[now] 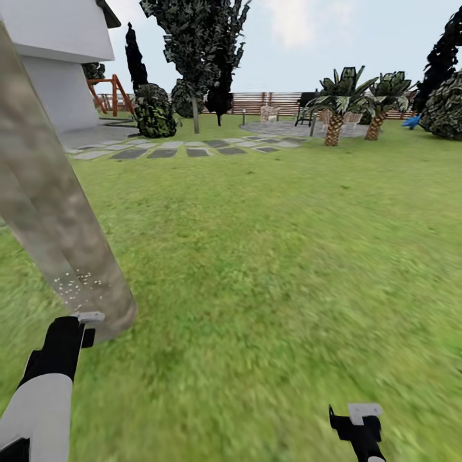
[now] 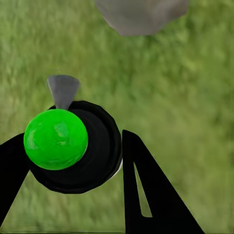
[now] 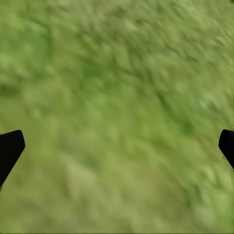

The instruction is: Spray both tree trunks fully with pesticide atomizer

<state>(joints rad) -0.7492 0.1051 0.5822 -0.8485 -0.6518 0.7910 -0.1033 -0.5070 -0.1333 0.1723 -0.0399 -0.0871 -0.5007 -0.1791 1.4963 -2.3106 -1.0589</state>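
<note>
A thick pale grey-beige mottled tree trunk [image 1: 58, 218] rises at the left of the head view, with fine white pesticide specks [image 1: 76, 282] low on it. Its base [image 2: 141, 14] also appears in the left wrist view. My left gripper [image 1: 80, 327] hangs right beside the trunk's foot. It [image 2: 73, 141] is shut on the pesticide atomizer [image 2: 73, 146], a black body with a bright green round cap and a grey nozzle [image 2: 62, 90] pointing toward the trunk base. My right gripper [image 1: 359, 423] [image 3: 117, 151] is open over bare grass. Another tall dark-crowned tree [image 1: 196, 58] stands far back.
Green lawn [image 1: 276, 256] spreads ahead and to the right. Grey stepping slabs [image 1: 173, 149] cross the back. Beyond them are a white house [image 1: 58, 70], round dark bushes [image 1: 154, 110], short palms [image 1: 335, 109], a thin bollard lamp [image 1: 244, 117] and a slatted wooden fence [image 1: 263, 101].
</note>
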